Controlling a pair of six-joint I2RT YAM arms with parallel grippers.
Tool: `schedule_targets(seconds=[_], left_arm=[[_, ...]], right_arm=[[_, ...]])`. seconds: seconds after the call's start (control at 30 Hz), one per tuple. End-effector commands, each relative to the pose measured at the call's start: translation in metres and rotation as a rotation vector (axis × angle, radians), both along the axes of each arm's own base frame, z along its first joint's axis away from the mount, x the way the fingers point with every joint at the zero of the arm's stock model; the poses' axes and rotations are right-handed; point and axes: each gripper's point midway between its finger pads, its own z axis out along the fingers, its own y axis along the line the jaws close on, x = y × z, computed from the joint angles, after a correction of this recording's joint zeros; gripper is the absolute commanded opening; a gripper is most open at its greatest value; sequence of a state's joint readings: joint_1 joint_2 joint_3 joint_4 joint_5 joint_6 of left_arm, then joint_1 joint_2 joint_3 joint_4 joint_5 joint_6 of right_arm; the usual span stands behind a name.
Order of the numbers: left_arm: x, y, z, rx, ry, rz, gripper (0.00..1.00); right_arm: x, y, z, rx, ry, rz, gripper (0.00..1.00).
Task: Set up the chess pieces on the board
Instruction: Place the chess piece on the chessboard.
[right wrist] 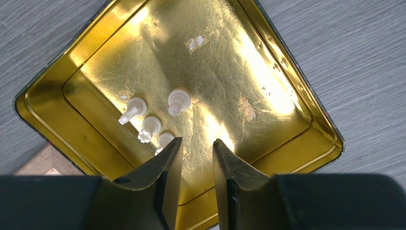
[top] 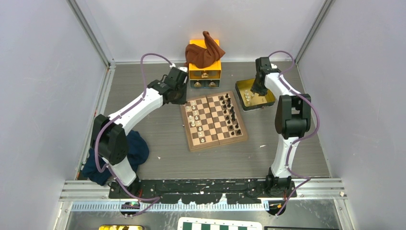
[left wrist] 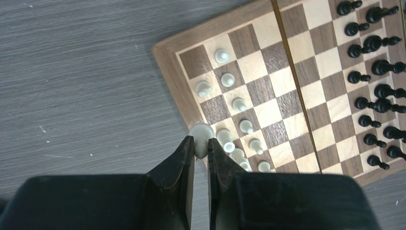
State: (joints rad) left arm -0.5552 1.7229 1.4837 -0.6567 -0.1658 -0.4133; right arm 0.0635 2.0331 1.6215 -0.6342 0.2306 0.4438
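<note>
Broadly, the grey counter (top: 167, 139) carries the board (top: 216, 144) at its middle, turned a little askew, with its centre seam running from far edge to near edge. Along its right side dark chess pieces (left wrist: 378, 67) stand in 2 files. The cream chess pieces (left wrist: 239, 104) stand scattered over the left half. A gold tin (right wrist: 292, 96) sits just beside the board's far right corner.

The left hand (left wrist: 201, 146) hangs over the board's left border, fingers pressed nearly together on 1 cream piece (left wrist: 201, 132). The piece's broad round end juts past the fingertips, and its long axis seems to lie in line with them. The right hand (right wrist: 196, 148) hovers over the tin, fingers parted about a quarter of the way, holding nothing.

In the tin 4 loose cream pieces (right wrist: 178, 100) stand upright, narrow ends up. The nearest is partly hidden behind 1 finger, and I cannot tell whether they touch.
</note>
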Motion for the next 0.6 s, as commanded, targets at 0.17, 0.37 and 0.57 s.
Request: schedule_targets(seconds=[0.17,0.37,0.57], left_arm=[[-0.016,-0.019,0.004,-0.024,-0.012,-0.037,0.0],[-0.015,-0.019,-0.004,-0.006,-0.014,-0.039,0.0],[-0.013,-0.025,-0.014,-0.003,-0.004,-0.046,0.0]], right_arm=[[0.005,-0.002,0.036,-0.004,-0.108,-0.012,0.36],[0.007,-0.001,0.038,-0.003,-0.116,-0.012,0.36],[0.01,-0.002,0.039,-0.004,-0.121,-0.011,0.35]])
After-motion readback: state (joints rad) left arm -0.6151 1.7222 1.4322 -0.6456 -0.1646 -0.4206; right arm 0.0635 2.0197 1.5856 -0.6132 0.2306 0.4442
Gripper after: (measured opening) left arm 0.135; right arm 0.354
